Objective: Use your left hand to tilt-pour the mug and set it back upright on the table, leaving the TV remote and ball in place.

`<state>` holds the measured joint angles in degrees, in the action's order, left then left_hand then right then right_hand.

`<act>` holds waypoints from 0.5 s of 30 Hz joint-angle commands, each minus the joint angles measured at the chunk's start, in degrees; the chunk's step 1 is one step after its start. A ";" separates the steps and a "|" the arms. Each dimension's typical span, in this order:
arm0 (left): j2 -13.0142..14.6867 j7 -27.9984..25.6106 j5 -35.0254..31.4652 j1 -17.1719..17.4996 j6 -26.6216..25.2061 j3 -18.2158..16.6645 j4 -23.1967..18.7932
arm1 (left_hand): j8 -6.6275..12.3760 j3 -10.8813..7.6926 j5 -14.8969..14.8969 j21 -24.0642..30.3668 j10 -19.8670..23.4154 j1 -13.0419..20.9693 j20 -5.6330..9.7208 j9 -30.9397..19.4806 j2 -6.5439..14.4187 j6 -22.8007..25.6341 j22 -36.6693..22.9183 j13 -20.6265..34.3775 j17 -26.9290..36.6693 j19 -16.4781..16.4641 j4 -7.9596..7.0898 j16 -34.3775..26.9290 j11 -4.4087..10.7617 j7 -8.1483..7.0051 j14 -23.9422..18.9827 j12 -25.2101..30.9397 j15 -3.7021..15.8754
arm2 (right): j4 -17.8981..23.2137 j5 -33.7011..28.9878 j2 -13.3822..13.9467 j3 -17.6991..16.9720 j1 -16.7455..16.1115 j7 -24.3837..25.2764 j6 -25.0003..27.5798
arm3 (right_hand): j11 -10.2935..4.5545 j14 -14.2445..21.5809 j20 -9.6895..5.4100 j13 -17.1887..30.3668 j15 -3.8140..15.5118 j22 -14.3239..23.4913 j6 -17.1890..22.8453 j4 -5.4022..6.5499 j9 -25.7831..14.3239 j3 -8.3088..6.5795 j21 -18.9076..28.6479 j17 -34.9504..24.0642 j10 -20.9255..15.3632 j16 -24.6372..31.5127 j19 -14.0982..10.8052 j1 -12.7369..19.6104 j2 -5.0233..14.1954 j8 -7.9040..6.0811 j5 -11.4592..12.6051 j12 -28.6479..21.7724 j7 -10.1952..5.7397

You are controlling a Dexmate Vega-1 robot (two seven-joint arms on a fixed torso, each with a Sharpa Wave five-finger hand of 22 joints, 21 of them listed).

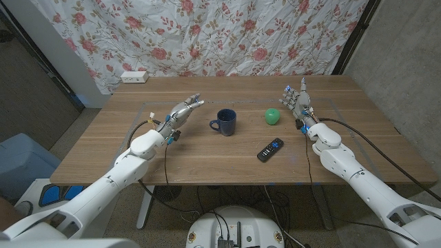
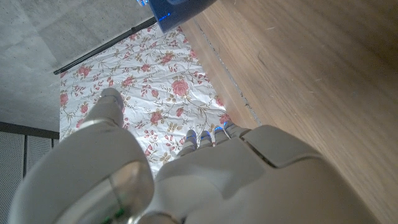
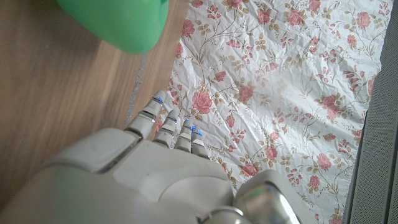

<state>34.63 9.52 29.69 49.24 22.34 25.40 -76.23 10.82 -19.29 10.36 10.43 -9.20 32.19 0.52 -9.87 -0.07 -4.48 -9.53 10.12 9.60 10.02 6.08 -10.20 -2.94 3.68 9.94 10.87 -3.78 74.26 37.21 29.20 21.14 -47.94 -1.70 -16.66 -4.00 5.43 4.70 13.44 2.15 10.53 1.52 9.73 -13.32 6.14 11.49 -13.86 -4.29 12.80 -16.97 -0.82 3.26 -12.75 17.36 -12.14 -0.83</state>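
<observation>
Your left hand [image 1: 184, 111] hovers empty with fingers spread; your right hand [image 1: 298, 100] stands upright near the table's right edge, empty too.

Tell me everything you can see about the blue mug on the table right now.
The mug is dark blue with a glossy, ceramic-looking surface and one loop handle pointing toward the robot's left hand. It stands upright on the wooden table, near the middle, mouth open upward; its inside looks dark, and contents cannot be made out. Nothing touches it: the left hand hovers beside it with a gap, fingers apart. The green ball sits on its other side, the TV remote nearer the front edge.
</observation>
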 commanded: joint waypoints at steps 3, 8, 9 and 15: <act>-3.70 1.41 3.87 -3.25 1.18 -1.30 7.20 | 0.49 0.09 -0.26 0.43 0.55 -1.44 -0.21 -0.12 0.58 1.00 -0.15 0.09 0.19 1.53 -0.85 -0.54 0.39 -0.19 1.13 0.47 0.24 | 0.01 0.01 0.01 0.01 -0.01 0.01 0.03 | -0.20 0.45 0.05 0.14 0.31 0.09 0.43 0.16 -0.13 0.30 0.51 -0.13 -0.23 0.47 -0.14 0.32 3.34 -0.03 0.38 -0.09 -0.12; -4.97 -1.26 4.26 -2.95 1.99 -2.33 8.25 | 0.58 0.26 -0.22 0.63 1.46 -2.76 -0.04 -0.10 1.46 2.02 -0.15 0.05 0.16 0.73 -1.28 -0.64 0.76 -0.16 0.31 0.69 0.59 | -0.01 0.01 0.01 0.00 -0.01 -0.01 0.01 | -0.24 0.45 0.02 0.14 0.25 0.09 0.43 0.15 -0.12 0.31 0.50 -0.13 -0.13 0.47 -0.12 0.32 3.34 -0.03 0.38 -0.05 -0.09; -5.11 -2.95 4.34 -2.34 1.47 -2.73 7.41 | 0.69 0.28 -0.19 0.70 1.89 -3.15 -0.09 -0.10 1.77 2.63 -0.15 0.03 0.14 0.41 -1.37 -0.69 0.93 -0.24 -0.08 0.79 0.66 | -0.02 0.01 0.02 0.00 -0.01 -0.01 0.01 | -0.23 0.43 0.02 0.14 0.26 0.09 0.40 0.15 -0.12 0.31 0.49 -0.12 -0.19 0.46 -0.10 0.32 3.34 -0.02 0.39 -0.07 -0.11; -5.91 -4.38 5.22 -1.63 1.39 -3.39 7.30 | 0.90 0.18 -0.07 1.07 4.06 -4.54 -0.16 -0.06 3.18 5.14 -0.11 -0.03 0.05 -1.66 -1.33 -0.83 1.76 -0.30 -2.14 1.16 1.29 | -0.02 0.01 0.02 0.00 -0.01 -0.02 0.00 | -0.16 0.44 0.02 0.14 0.22 0.09 0.41 0.15 -0.12 0.31 0.50 -0.12 -0.20 0.46 -0.11 0.33 3.36 -0.02 0.39 -0.08 -0.07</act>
<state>30.74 8.50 33.46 47.04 23.49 23.39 -70.23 11.48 -19.00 10.14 11.31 -5.62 28.16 0.31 -9.87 2.92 0.03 -9.53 10.12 9.61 8.77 4.99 -10.87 -1.22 3.29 8.25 11.71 -2.58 74.26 37.22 29.21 21.14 -47.95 -1.70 -16.66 -3.99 5.43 4.70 13.44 2.15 10.53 1.52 9.72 -13.32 6.14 11.49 -13.86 -4.29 12.80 -16.97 -0.82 3.26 -12.75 17.36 -12.14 -0.83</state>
